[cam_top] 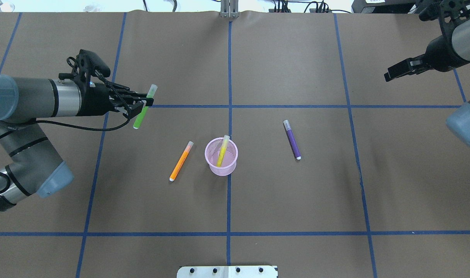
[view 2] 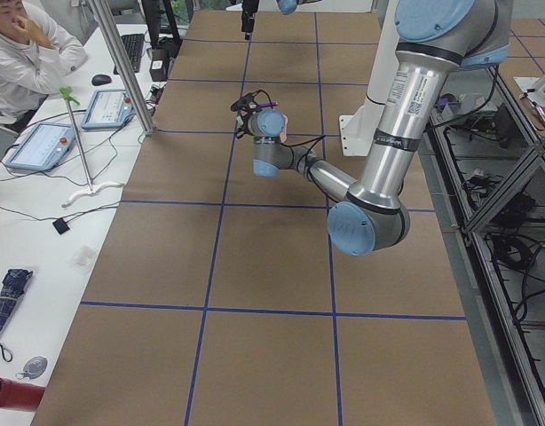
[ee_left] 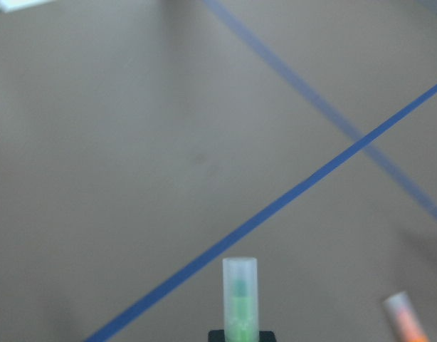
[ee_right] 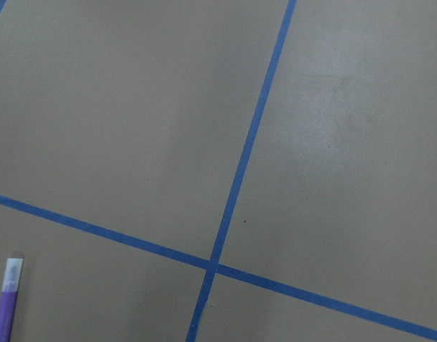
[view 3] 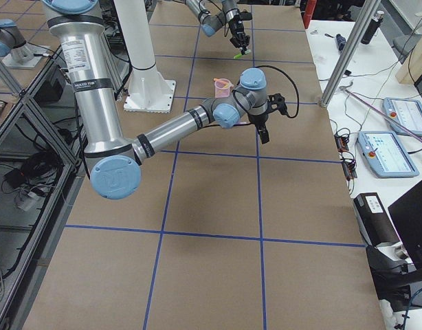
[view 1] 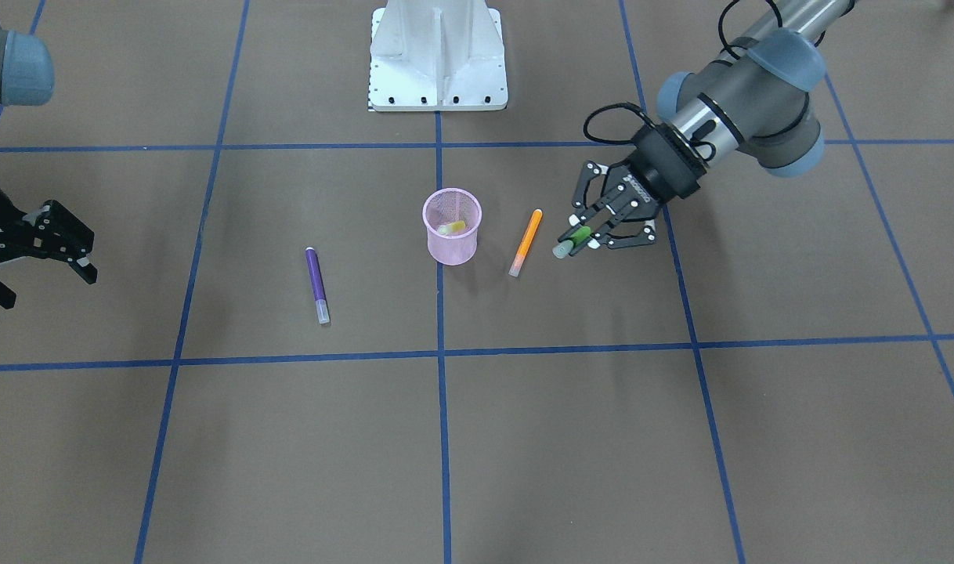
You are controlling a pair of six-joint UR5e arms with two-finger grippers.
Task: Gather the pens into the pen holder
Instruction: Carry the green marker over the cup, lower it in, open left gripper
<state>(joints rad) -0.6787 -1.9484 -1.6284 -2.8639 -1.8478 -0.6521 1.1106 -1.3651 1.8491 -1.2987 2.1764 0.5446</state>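
**A:** Where is the holder (cam_top: 225,170), and what is in it?

**B:** It stands upright near the middle of the table (cam_top: 296,193), on the blue tape line that runs down the centre. One pen is inside, the yellow pen (cam_top: 222,152). It leans at a slant with its whitish cap up at the rim, on the side away from the robot. I can see nothing else in the cup.

**A:** And the other pens?

**B:** Two lie flat on the table. The orange pen (cam_top: 181,161) is just beside the holder on the robot's left and does not touch it. The purple pen (cam_top: 292,139) is on the robot's right, somewhat farther from the cup. The green pen (cam_top: 139,119) is off the table.

**A:** What holds it?

**B:** The left gripper (cam_top: 146,102). Its fingers are closed across the pen's barrel, around the middle. The capped end sticks out on one side and the green end on the other. The pen is tilted and sits left of the orange pen, well apart from the holder.

**A:** What about the right gripper (view 1: 48,288)?

**B:** It is over the table on the robot's right, far from the pens and the cup. Its fingers are spread wide with nothing between them. Its wrist camera shows bare table, tape lines and the capped end of the purple pen in one corner.
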